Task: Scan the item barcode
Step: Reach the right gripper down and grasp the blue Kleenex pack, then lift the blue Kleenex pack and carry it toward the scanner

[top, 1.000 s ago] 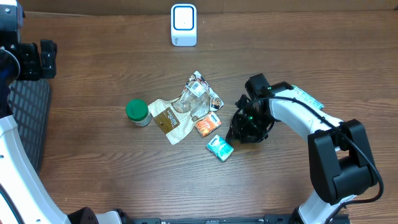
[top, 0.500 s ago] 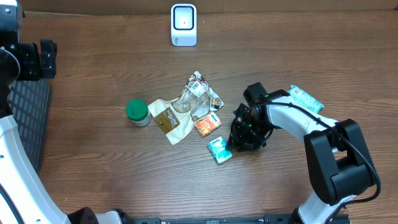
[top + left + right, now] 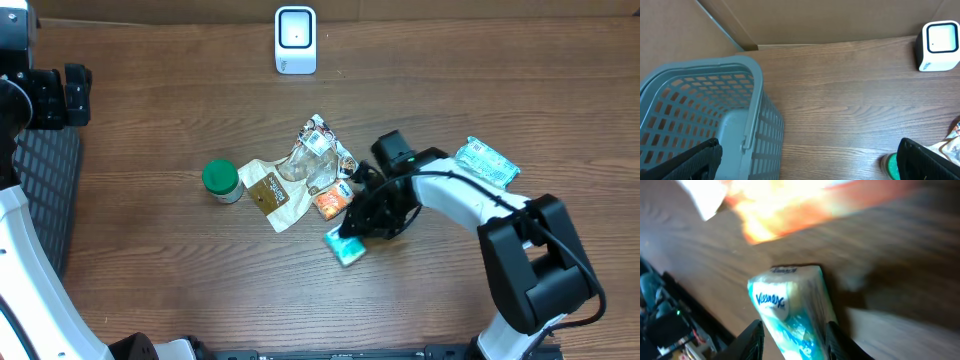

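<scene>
A teal and white Kleenex tissue pack point(image 3: 346, 247) point(image 3: 790, 305) sits between the fingers of my right gripper point(image 3: 358, 232) point(image 3: 796, 342), which is part open and still closing on its two long sides just above the wood. The white barcode scanner point(image 3: 295, 40) point(image 3: 939, 46) stands upright at the table's far edge, well away from the pack. Far to the left, my left gripper point(image 3: 62, 95) point(image 3: 807, 165) hangs wide open with nothing in it, above the rim of a grey basket point(image 3: 700, 100).
A green-lidded jar point(image 3: 221, 181) point(image 3: 890, 167), a tan packet point(image 3: 268, 192), crumpled clear wrappers point(image 3: 315, 155) and an orange packet point(image 3: 333, 202) point(image 3: 805, 205) lie mid-table beside the pack. Another teal and white pack point(image 3: 487, 161) lies to the right. The basket point(image 3: 40, 190) takes up the left edge.
My right gripper has closed in on the tissue pack and shifted left toward the orange packet, taking the pack with it. The left arm has not moved.
</scene>
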You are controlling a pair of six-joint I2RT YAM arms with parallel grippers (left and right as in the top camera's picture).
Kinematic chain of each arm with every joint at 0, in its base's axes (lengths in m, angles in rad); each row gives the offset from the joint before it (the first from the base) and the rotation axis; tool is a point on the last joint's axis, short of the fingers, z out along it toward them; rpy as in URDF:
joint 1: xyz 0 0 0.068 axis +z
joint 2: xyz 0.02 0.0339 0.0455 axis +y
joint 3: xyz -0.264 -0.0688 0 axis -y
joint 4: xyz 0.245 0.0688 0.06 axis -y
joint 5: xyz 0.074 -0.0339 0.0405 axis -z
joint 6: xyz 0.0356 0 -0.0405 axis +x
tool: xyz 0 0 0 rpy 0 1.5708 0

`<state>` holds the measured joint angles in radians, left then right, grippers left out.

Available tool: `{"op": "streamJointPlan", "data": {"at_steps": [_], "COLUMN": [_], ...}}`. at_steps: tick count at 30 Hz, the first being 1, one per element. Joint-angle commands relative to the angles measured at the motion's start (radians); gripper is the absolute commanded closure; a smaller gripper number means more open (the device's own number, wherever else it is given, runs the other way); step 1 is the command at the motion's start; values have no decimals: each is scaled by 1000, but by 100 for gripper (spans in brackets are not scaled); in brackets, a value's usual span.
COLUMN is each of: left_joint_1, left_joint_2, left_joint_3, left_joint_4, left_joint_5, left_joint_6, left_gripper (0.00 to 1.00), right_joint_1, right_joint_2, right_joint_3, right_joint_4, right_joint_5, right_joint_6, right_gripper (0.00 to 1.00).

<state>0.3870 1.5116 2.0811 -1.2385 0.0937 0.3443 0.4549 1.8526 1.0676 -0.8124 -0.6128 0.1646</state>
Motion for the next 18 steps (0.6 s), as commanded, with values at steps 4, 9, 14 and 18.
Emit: {"op": "streamJointPlan", "data": {"at_steps": [4, 9, 14, 18], "left_joint_1": [5, 5, 5, 5], "left_joint_2": [-1, -1, -1, -1], "left_joint_3": [3, 3, 3, 3], "left_joint_4": [-1, -22, -23, -23], "left_joint_5": [3, 3, 3, 3], "left_joint_6": [15, 15, 15, 15], "left_gripper": [1, 1, 0, 1], "right_joint_1": [22, 6, 20, 51], "right_joint_2": [-13, -61, -110, -109], "right_joint_3": [66, 171, 178, 151], "right_joint_4": [-16, -142, -259, -297], "right_joint_5": [-40, -13, 116, 175], "right_joint_6": [-17, -41, 17, 51], "right_gripper": [67, 67, 61, 60]}}
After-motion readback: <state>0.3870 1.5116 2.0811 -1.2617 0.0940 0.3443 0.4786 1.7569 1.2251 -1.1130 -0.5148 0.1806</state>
